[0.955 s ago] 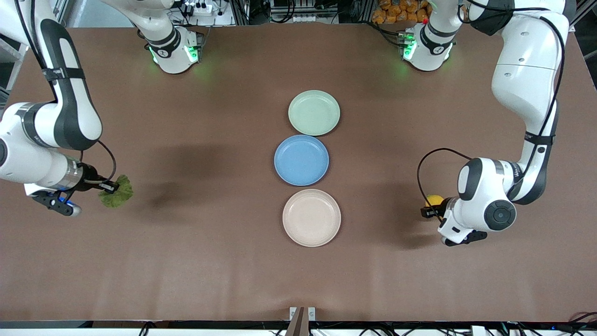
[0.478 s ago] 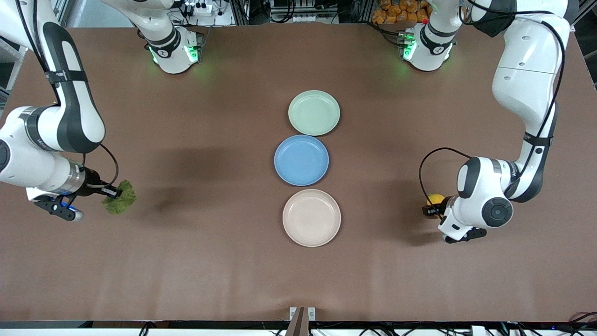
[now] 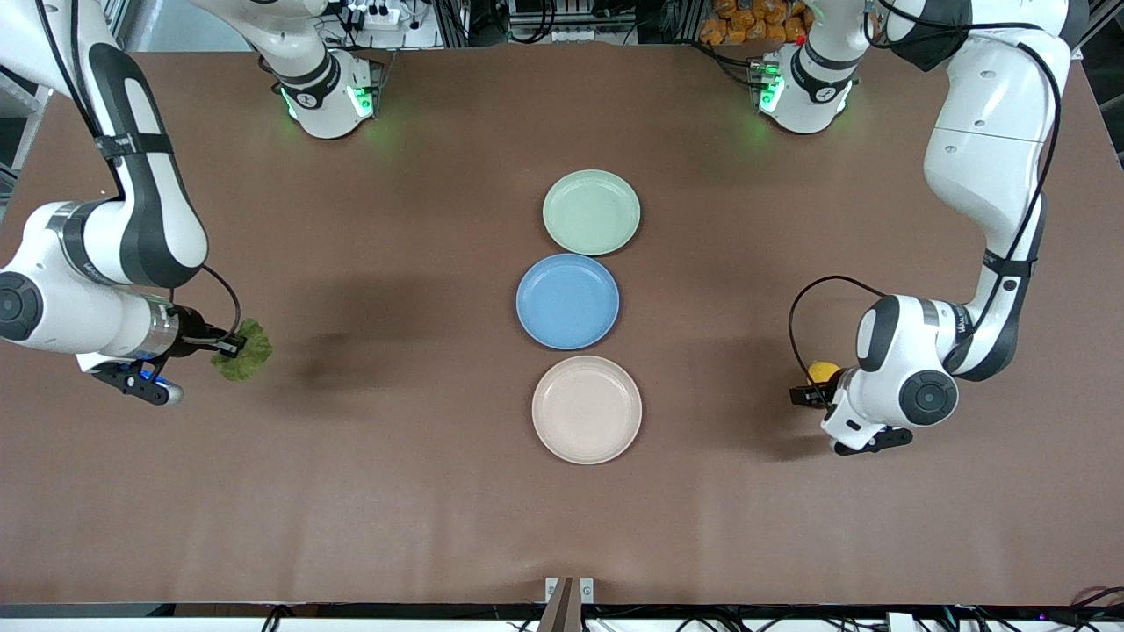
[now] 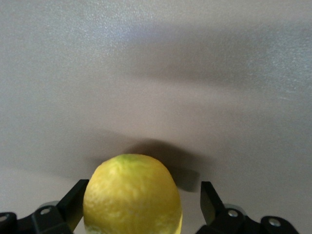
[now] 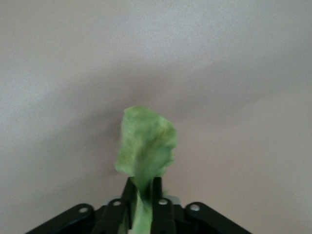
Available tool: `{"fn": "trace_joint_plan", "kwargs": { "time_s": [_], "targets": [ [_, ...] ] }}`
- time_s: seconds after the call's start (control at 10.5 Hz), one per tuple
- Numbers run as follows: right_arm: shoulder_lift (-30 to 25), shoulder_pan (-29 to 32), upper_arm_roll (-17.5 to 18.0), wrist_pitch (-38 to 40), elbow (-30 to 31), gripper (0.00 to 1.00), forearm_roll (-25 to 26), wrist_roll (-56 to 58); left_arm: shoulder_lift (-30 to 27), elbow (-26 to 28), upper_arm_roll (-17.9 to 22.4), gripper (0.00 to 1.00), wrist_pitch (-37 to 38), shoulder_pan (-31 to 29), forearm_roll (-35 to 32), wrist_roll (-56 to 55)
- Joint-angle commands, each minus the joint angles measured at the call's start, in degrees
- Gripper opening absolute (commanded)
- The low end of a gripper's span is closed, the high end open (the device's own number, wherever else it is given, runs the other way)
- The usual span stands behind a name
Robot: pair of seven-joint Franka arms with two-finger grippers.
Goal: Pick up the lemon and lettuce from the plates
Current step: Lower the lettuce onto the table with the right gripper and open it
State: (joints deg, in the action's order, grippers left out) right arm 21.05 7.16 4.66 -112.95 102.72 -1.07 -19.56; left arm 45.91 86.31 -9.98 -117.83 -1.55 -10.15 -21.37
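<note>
Setting both items down off the plates: my left gripper [image 4: 141, 207] has its fingers spread apart, a gap showing beside the lemon [image 4: 132, 194], low over the table at the left arm's end. My right gripper [image 5: 141, 195] pinches the lettuce [image 5: 145, 146] stem at the right arm's end. Next I judge the right must release, then both lift clear.

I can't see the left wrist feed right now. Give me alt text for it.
A bright yellow, dimpled lemon sits between the left tool's open black fingers, with a visible gap on one side. Below it lies the plain matte tabletop, where the lemon casts a dark shadow.
</note>
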Motion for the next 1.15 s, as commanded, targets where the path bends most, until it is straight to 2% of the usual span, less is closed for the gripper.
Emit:
{"fn": "trace_joint_plan", "kwargs": {
  "time_s": [0.0,0.29,0.38,0.57,0.86,1.05],
  "targets": [
    [-0.8,1.2,-0.2,0.8,-1.6,1.0,-0.3,3.0,-2.0,0.1,-0.3,1.0,0.8,-0.6,-1.5,2.9],
    [-3.0,5.3,0.7,1.0,-2.6,1.0,-0.6,6.4,-2.5,-4.2,-0.7,1.0,10.7,-0.6,-1.4,3.8],
    [-3.8,7.0,1.5,1.1,-2.3,1.0,-0.6,11.2,-3.0,-4.5,-1.1,1.0,12.7,-0.6,-1.4,3.8],
    [-6.8,7.4,1.7,5.5,-1.8,1.0,-0.6,12.7,-6.4,-4.6,-1.3,1.0,14.5,-0.4,-0.7,4.2],
    [-17.8,6.3,4.1,7.2,7.1,1.0,-0.4,12.9,-11.5,-4.6,-1.3,1.0,16.7,-0.7,2.1,4.3],
    [-20.9,2.9,4.1,9.8,8.5,1.0,-0.3,12.9,-14.7,-4.6,-1.2,1.0,21.8,-0.7,2.2,6.3]
  ]
}}
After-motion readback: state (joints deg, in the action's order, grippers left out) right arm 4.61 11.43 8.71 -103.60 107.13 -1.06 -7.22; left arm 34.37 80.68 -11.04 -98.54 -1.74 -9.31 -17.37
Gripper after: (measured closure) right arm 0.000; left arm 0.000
